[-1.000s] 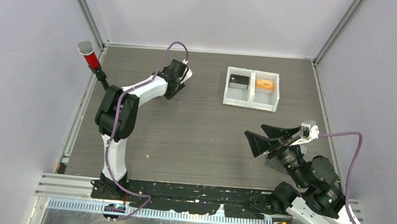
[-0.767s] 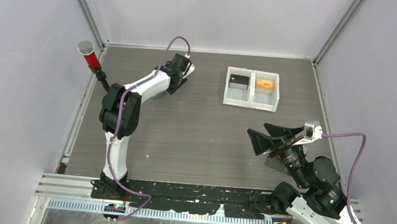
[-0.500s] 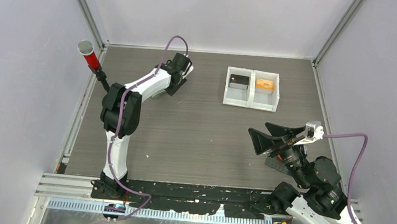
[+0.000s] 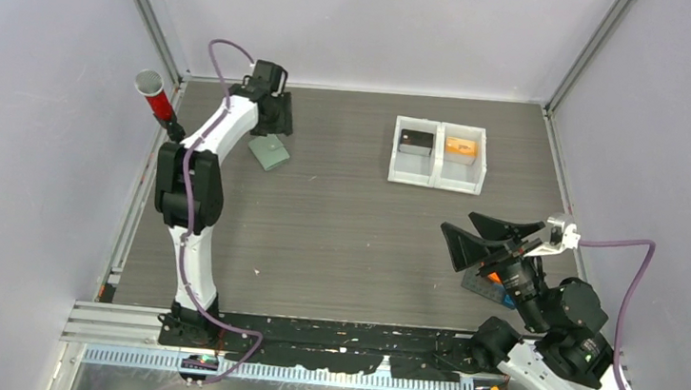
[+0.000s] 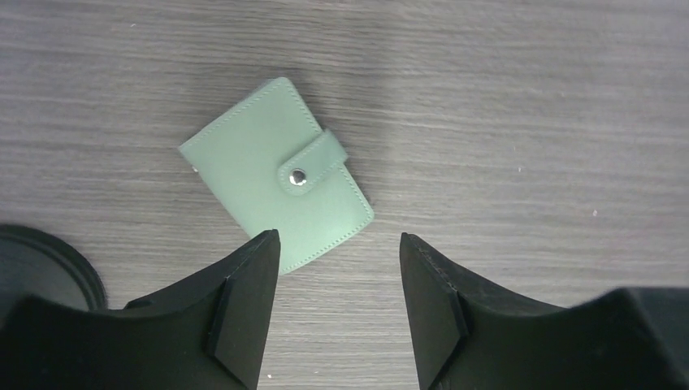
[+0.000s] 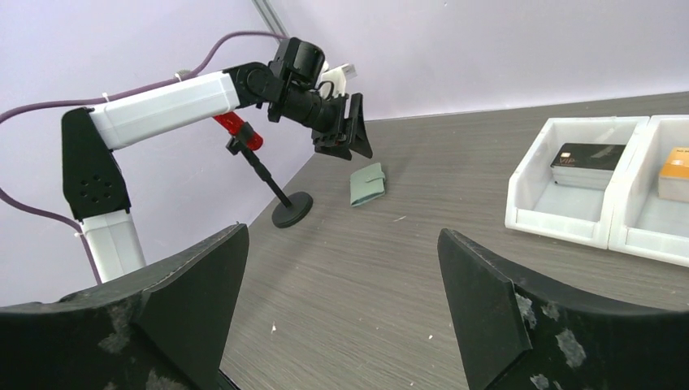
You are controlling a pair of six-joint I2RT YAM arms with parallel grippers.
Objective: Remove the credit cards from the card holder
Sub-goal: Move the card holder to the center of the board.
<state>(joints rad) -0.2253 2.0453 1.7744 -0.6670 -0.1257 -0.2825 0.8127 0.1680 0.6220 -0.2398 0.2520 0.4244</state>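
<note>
Sage-green snap-tab card holder (image 5: 276,195) lies shut on the grey bench (image 5: 528,122), far left. Left jaws hang spread above it, probably lining up a grab; right jaws wide, empty.

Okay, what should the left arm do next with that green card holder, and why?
Probably lower the left gripper onto the card holder and close on its near edge. The holder lies flat on the table, snapped shut by its tab, and the gripper hovers open and empty above it. It likely needs holding before the snap can be undone.
</note>
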